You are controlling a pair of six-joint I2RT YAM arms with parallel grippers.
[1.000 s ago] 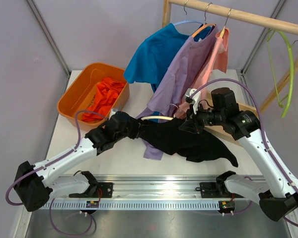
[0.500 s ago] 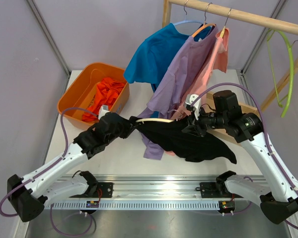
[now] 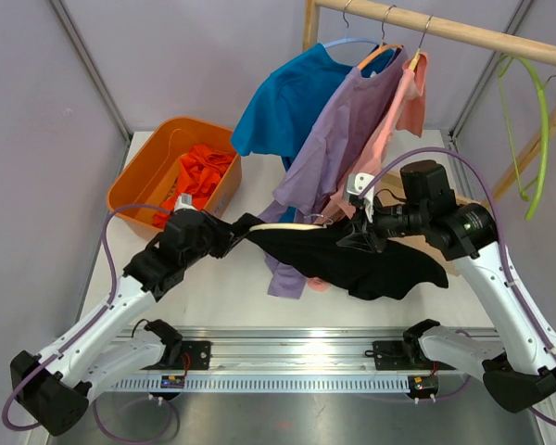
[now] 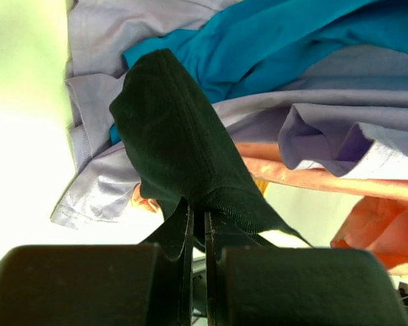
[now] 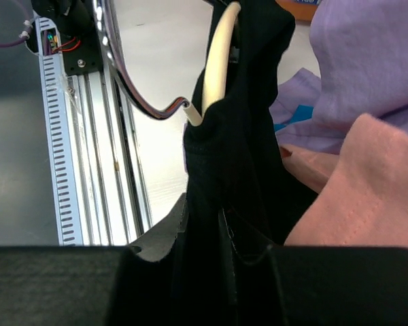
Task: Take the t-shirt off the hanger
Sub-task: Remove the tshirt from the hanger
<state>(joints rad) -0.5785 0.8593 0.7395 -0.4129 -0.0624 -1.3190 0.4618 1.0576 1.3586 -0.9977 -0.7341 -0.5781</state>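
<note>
Jaws of the left gripper (image 4: 198,219) pinch a hemmed edge of the black fabric t-shirt (image 4: 173,142). The right gripper (image 5: 204,234) clamps the same cloth beside the cream curved hanger (image 5: 217,64).

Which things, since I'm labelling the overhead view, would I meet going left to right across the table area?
orange tub → left hand → black t-shirt → green hanger

Robot lab cell: grey panel walls (image 3: 195,56), aluminium rail (image 3: 296,345) along white table (image 3: 232,289) edge, wooden clothes rail (image 3: 463,31) (shirts (image 3: 343,130) hung).
</note>
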